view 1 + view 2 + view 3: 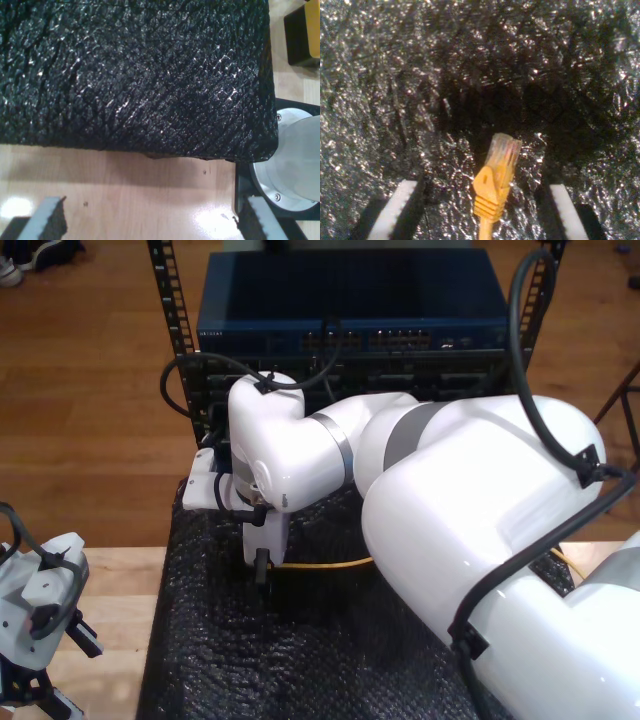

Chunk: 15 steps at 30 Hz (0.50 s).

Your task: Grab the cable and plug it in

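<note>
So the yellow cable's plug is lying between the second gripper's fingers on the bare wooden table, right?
Not quite. The cable does lie between my second gripper's fingers, but on the black foam mat, not on bare wood. The second wrist view shows it.

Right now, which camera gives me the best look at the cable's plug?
The second wrist view: the clear plug and orange boot lie between my second gripper's open jaws on the black foam mat. The exterior view gives just the cable, its plug hidden.
</note>
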Each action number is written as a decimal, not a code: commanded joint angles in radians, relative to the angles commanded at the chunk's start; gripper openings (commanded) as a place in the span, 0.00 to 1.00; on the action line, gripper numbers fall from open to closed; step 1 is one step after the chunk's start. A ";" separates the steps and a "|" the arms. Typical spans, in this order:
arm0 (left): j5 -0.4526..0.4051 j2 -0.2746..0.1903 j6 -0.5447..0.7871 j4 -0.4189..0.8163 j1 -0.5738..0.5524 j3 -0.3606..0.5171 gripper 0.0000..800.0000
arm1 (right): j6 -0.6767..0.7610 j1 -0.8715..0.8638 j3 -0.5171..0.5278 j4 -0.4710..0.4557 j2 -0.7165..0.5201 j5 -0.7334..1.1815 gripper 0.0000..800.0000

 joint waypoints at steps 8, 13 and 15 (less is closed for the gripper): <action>0.002 -0.002 0.000 0.000 0.000 0.000 1.00 | 0.052 0.000 0.005 -0.063 -0.002 -0.018 0.57; 0.003 0.000 0.000 0.000 0.000 0.000 1.00 | 0.055 0.000 0.002 -0.064 0.000 -0.018 0.51; 0.003 0.000 0.000 0.000 0.000 0.000 1.00 | 0.055 0.000 0.002 -0.064 -0.002 -0.018 0.46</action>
